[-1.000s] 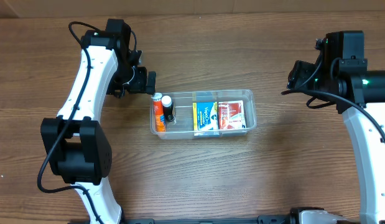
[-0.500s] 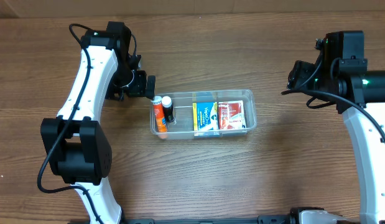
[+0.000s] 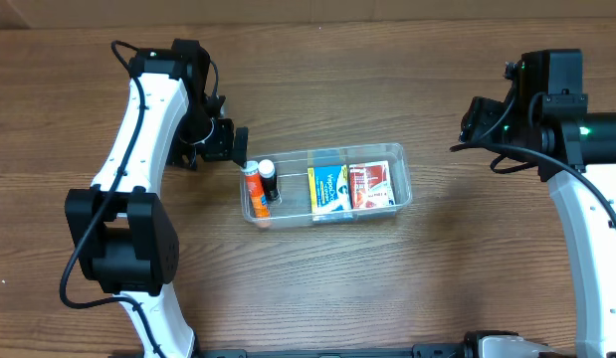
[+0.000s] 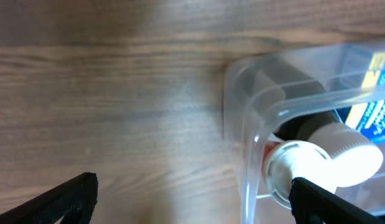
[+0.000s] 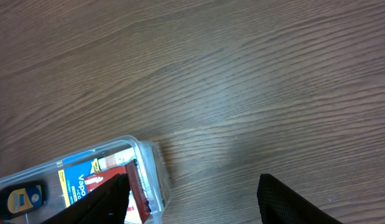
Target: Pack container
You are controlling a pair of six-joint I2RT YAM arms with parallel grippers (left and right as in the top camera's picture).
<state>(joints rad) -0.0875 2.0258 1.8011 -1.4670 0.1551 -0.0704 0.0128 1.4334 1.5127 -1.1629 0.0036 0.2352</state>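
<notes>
The clear plastic container [image 3: 404,175] lies mid-table, slightly askew. It holds an orange bottle [image 3: 253,189], a black bottle with a white cap [image 3: 269,179], a blue-and-yellow box [image 3: 329,187] and a red box [image 3: 369,185]. My left gripper [image 3: 234,147] is open at the container's back-left corner. In the left wrist view its fingers [image 4: 192,202] straddle the container's end wall [image 4: 248,124], next to the white cap [image 4: 341,158]. My right gripper [image 3: 475,123] is open and empty, away to the right. In the right wrist view its fingers [image 5: 192,199] are by the container's corner [image 5: 152,165].
The wooden table [image 3: 317,288] carries nothing else. The left arm's base [image 3: 211,352] stands at the front left and the right arm [image 3: 586,219] runs down the right side.
My left gripper has moved a little toward the front, against the container's left end. That end and the two bottles have shifted slightly frontward. The right arm has not moved.
</notes>
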